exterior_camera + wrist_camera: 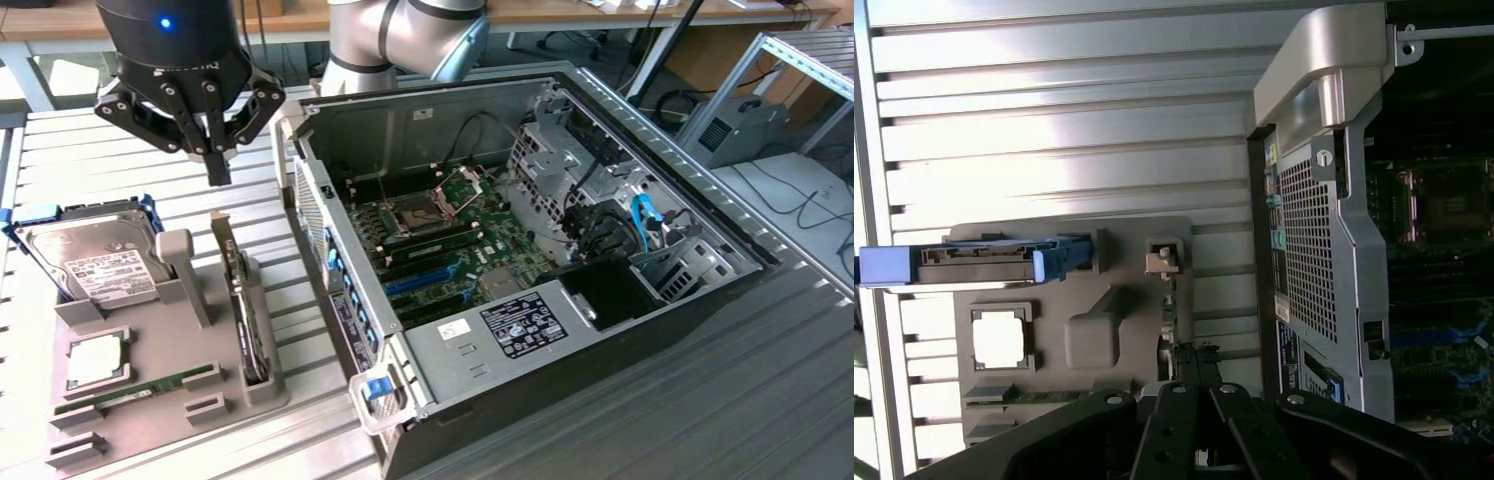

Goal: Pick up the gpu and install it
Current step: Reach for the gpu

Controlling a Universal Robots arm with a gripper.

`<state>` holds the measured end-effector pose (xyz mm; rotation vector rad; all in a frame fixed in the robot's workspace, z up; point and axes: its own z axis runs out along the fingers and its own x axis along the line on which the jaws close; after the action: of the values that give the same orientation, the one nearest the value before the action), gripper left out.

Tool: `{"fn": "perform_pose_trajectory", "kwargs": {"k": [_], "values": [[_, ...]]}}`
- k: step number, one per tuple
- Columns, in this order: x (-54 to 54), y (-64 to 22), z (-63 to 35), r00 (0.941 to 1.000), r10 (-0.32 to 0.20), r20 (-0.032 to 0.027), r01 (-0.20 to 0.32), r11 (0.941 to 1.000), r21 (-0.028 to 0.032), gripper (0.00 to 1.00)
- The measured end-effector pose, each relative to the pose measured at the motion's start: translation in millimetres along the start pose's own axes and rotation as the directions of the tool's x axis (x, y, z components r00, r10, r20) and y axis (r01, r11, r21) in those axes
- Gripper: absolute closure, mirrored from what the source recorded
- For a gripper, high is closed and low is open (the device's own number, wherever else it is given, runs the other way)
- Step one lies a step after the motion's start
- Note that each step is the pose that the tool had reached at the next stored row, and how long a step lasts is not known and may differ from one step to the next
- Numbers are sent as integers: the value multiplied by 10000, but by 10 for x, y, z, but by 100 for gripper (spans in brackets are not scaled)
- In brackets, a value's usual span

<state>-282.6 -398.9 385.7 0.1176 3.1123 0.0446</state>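
Nearest on the grey moulded fixture (174,400), a slim green memory stick (140,388) is seen standing on its long edge in its holders. Just beyond it a square, silver-topped processor (96,360) is seated in a shallow pocket.

The gpu (244,320) is found standing on edge in the slot along the fixture's flank that faces the computer case (315,190). It is a thin black slab, untouched. A narrow lane of ribbed metal bench (694,400) is left between that flank and the case wall.

At the fixture's opposite flank, a hard drive (94,265) is propped at a slant in blue rails. Its white label is shown to the exterior view, while only its thin connector edge is given in the wrist view.

Over the fixture's far end the tool (218,178) is held clear of everything. Its black fingers are pinched together to a single point and nothing is gripped. From the wrist view the gpu (1171,325) is caught edge-on, just ahead of the closed tips.

Open air is left above the card's whole top edge.

Beyond the fixture, the case is laid open. Its green board (441,230) is seen from the exterior view, and its perforated rear panel from the wrist view. Farthest back, the silver arm (400,40) is seen.
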Motion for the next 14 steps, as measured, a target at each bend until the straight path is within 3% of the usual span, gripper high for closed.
{"fn": "perform_pose_trajectory", "kwargs": {"k": [14], "values": [[74, -6, 1, 10000, 0, 0, 0, 10000, 0, 89]]}}
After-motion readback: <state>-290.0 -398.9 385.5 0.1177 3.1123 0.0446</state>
